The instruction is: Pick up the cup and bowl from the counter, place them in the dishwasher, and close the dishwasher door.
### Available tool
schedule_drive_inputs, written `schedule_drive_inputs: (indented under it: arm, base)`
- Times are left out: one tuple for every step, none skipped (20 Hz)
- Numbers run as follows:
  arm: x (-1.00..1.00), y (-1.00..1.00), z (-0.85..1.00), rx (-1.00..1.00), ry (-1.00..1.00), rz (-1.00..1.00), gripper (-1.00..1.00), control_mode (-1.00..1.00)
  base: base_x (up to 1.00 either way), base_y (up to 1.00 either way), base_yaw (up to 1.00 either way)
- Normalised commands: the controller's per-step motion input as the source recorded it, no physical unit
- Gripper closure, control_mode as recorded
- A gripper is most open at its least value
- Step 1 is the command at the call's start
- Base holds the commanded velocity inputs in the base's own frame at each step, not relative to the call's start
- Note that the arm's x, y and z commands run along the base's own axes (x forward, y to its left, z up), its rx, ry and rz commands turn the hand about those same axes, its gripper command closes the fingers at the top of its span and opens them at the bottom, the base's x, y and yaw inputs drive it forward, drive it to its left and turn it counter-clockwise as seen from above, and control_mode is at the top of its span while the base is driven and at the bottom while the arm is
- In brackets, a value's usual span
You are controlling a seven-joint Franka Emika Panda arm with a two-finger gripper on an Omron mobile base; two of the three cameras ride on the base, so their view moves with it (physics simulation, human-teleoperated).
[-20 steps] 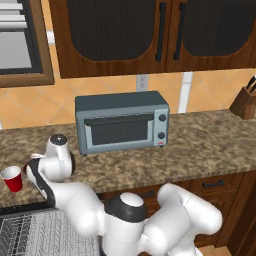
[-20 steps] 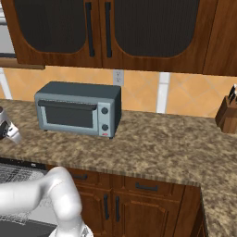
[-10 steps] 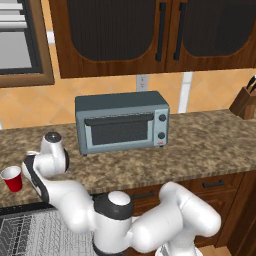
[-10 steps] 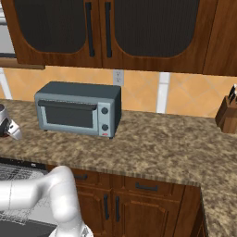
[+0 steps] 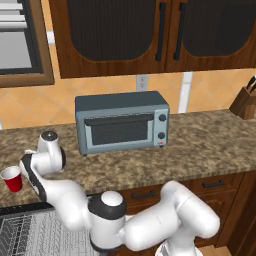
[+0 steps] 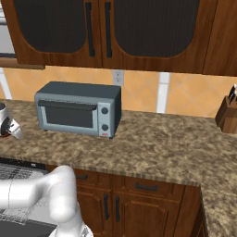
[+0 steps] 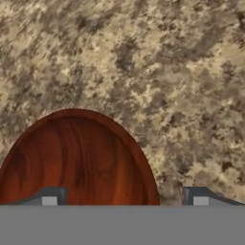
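The reddish-brown bowl lies on the speckled counter right under my hand. My gripper is open. One fingertip is over the bowl's inside, and the other stands outside the rim over the granite. In the left base view my wrist hangs low over the counter's left end, just right of the red cup, which stands upright and apart from it. The dishwasher's white wire rack shows below the counter edge at the lower left. The dishwasher door is lowered beneath the rack.
A grey-blue toaster oven stands at the back of the counter, right of my wrist. A knife block sits at the far right. Dark-fronted upper cabinets hang above, and brown drawers run below the counter.
My wrist has shifted slightly left toward the cup, and the elbow has swung leftward. The cup and toaster oven have not moved.
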Motion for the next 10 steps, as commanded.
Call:
schedule_drive_inputs:
  arm:
    - [0.09,0.38,-0.24,0.00,0.00,0.00,1.00,-1.00]
    - [0.04,0.39,-0.27,0.00,0.00,0.00,1.00,-1.00]
    - [0.05,0.38,-0.29,0.00,0.00,0.00,1.00,-1.00]
    - [0.03,0.30,-0.31,0.00,0.00,0.00,1.00,-1.00]
    - [0.02,0.23,-0.29,0.00,0.00,0.00,1.00,-1.00]
    - [0.03,0.18,-0.31,0.00,0.00,0.00,1.00,-1.00]
    - [0.04,0.09,-0.27,0.00,0.00,0.00,1.00,-1.00]
    - [0.02,0.01,-0.18,0.00,0.00,0.00,1.00,-1.00]
    - [0.00,0.00,-0.02,0.00,0.00,0.00,1.00,-1.00]
    - [0.00,-0.15,0.00,0.00,0.00,-0.01,1.00,-1.00]
  base:
    - [0.00,0.00,0.00]
    - [0.00,0.00,0.00]
    - [0.00,0.00,0.00]
    - [0.00,0.00,0.00]
    - [0.00,0.00,0.00]
    - [0.00,0.00,0.00]
    - [0.00,0.00,0.00]
    - [0.00,0.00,0.00]
    - [0.00,0.00,0.00]
    - [0.00,0.00,0.00]
